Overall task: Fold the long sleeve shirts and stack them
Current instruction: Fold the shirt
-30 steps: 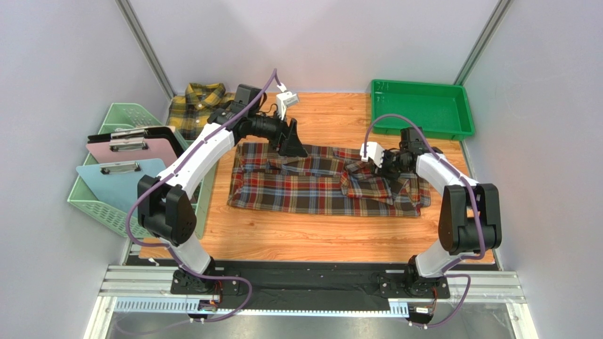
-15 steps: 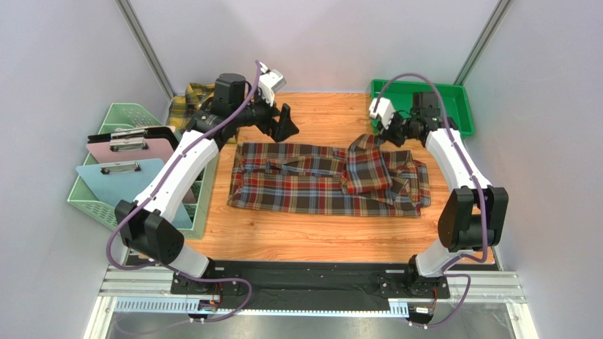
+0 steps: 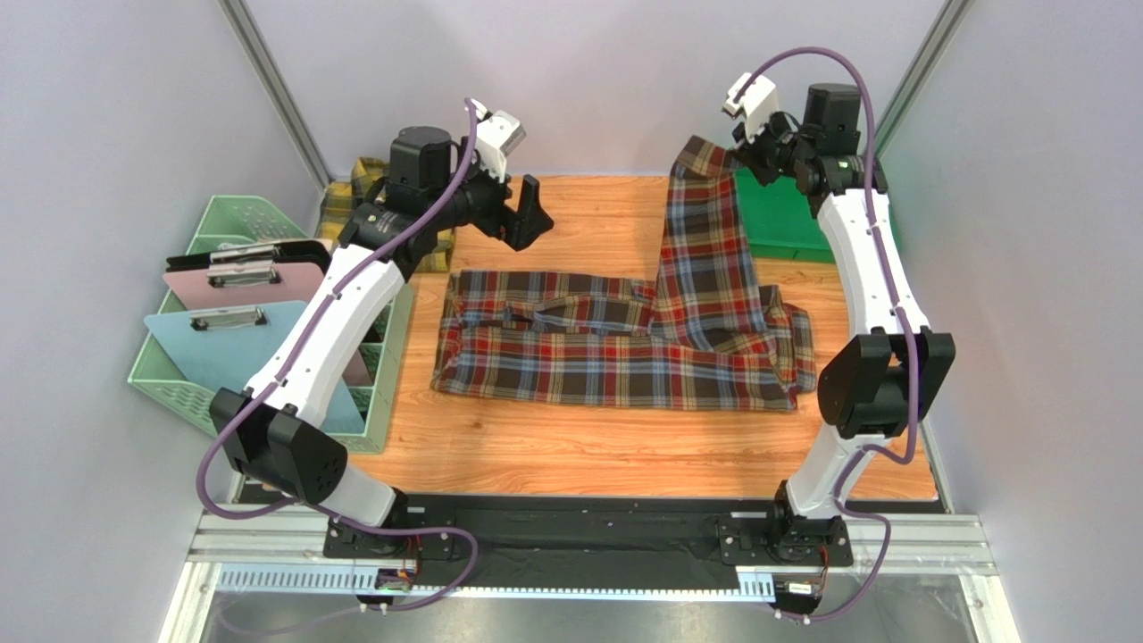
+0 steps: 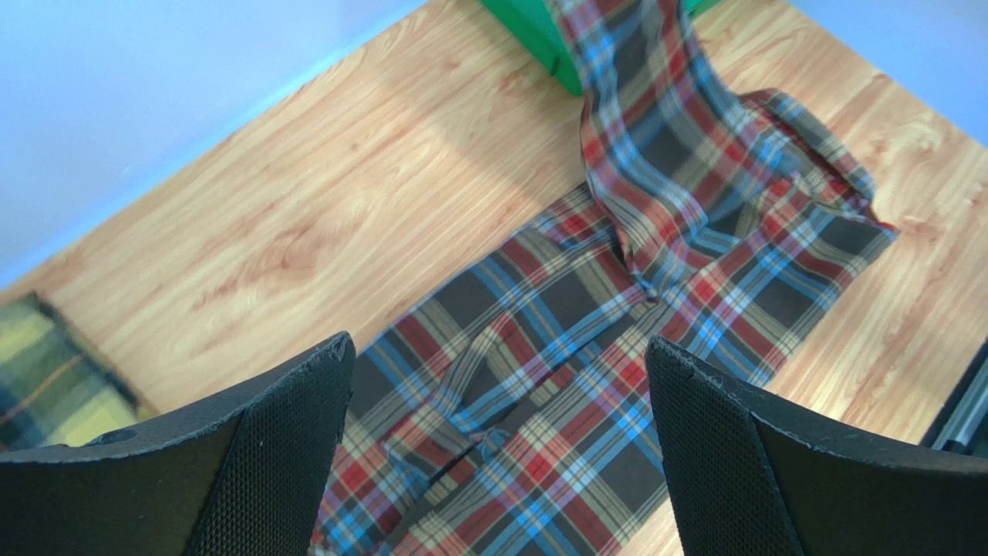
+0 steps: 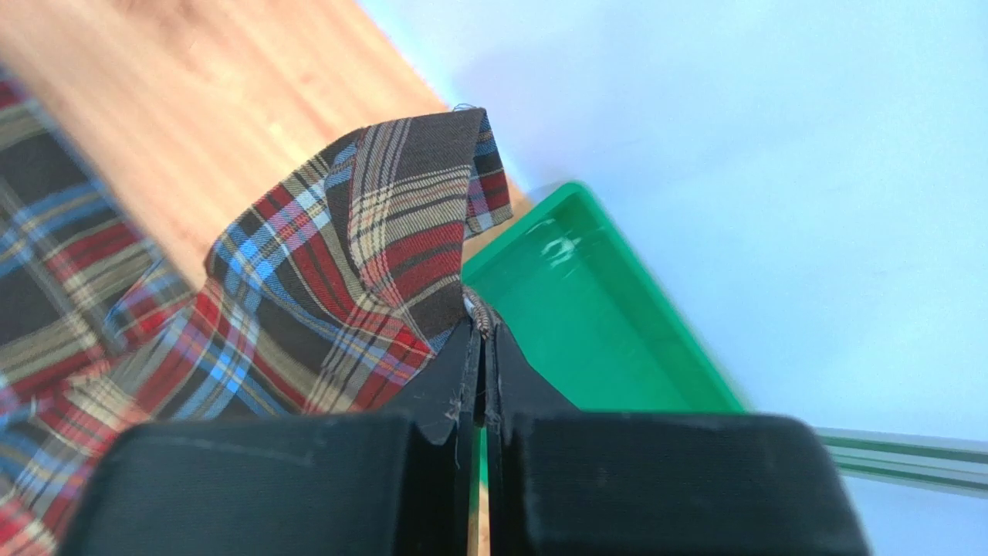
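The red, brown and blue plaid shirt [image 3: 590, 351] lies spread across the wooden table. One sleeve [image 3: 704, 228] is pulled up taut from its right half. My right gripper [image 3: 742, 148] is raised high at the back right and is shut on the sleeve's cuff [image 5: 400, 249], pinched at the fingertips [image 5: 481, 330]. My left gripper [image 3: 526, 215] hovers open above the shirt's back left part, with nothing between its fingers [image 4: 290, 429]. The shirt [image 4: 557, 394] shows below them. The yellow and dark check shirt [image 3: 360, 177] lies folded in the back left corner, mostly hidden by the left arm.
A green tray [image 3: 805, 231] stands at the back right, just behind the lifted sleeve, and appears in the right wrist view [image 5: 580, 313]. A pale green basket [image 3: 201, 395] at the left holds a pink clipboard [image 3: 248, 288] and a blue clipboard [image 3: 201, 335].
My right gripper closed on the sleeve and rose up and back, stretching the sleeve off the shirt. My left gripper lifted away from the shirt toward the back left, open.
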### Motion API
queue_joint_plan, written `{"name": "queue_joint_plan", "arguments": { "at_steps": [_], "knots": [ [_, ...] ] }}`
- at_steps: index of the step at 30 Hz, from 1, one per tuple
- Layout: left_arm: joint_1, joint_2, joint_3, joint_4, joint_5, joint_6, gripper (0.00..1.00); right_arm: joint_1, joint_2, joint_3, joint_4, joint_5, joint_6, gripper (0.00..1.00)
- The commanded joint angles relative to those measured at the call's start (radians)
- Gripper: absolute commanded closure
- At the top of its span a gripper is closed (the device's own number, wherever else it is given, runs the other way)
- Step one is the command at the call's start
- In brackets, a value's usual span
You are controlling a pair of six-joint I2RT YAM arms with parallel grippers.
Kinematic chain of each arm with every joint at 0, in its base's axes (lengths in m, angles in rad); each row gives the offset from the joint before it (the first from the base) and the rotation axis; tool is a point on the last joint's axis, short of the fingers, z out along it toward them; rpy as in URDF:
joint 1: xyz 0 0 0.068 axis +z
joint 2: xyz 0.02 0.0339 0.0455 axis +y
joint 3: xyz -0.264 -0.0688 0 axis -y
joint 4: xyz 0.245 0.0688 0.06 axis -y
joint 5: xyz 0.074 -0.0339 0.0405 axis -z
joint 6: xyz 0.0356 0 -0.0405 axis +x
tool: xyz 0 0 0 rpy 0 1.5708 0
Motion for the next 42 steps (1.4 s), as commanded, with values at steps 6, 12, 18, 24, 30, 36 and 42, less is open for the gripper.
{"name": "queue_joint_plan", "arguments": {
  "at_steps": [6,12,18,24,30,36,42],
  "knots": [
    [0.052,-0.036,-0.044,-0.020,-0.040,-0.072,0.01,0.007,-0.076,0.057,0.137,0.104,0.077,1.00],
    [0.073,-0.015,-0.043,-0.073,-0.009,-0.104,0.01,0.075,-0.202,-0.100,-0.011,0.141,-0.019,1.00],
    [0.093,-0.013,-0.082,-0.083,0.006,-0.138,0.01,0.219,-0.359,-0.383,-0.093,0.222,-0.020,1.00],
    [0.122,-0.016,-0.113,-0.109,0.020,-0.142,0.01,0.360,-0.380,-0.462,-0.187,0.217,0.149,1.00],
    [0.193,0.010,-0.132,-0.141,0.087,-0.167,0.02,0.481,-0.281,-0.444,-0.135,0.210,0.319,1.00],
    [0.262,-0.010,-0.207,-0.138,0.181,-0.170,0.05,0.518,-0.117,-0.333,-0.086,0.204,0.566,1.00],
    [0.288,-0.042,-0.274,-0.132,0.205,-0.164,0.05,0.558,-0.046,-0.281,-0.009,0.216,0.704,1.00]
  ]
}}
